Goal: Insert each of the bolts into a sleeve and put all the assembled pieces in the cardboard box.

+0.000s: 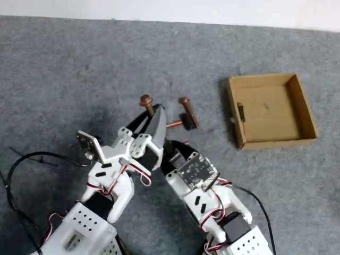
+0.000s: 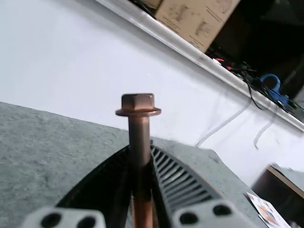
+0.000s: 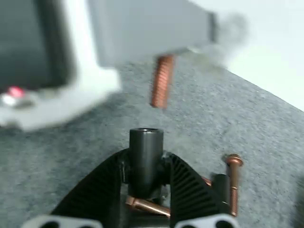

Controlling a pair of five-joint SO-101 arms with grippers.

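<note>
Bolt [image 2: 138, 124] upright between left pincer [image 2: 141, 148] jaws, head protruding above.

This looks like a small robotics lab or hobby workshop. Two white plastic robot arms [image 1: 109, 180] with bare red and black wiring stand at about six o'clock on a grey felt-covered table [image 1: 58, 74], which meets a plain white wall [image 1: 159, 8] at twelve o'clock. Along the top of that wall, a ledge carries a printed brown cardboard carton [image 2: 197, 19] and a tangle of black cables [image 2: 240, 71] beside a blue looped object [image 2: 271, 84], while thin white cords [image 2: 223, 126] hang down the wall.
</note>
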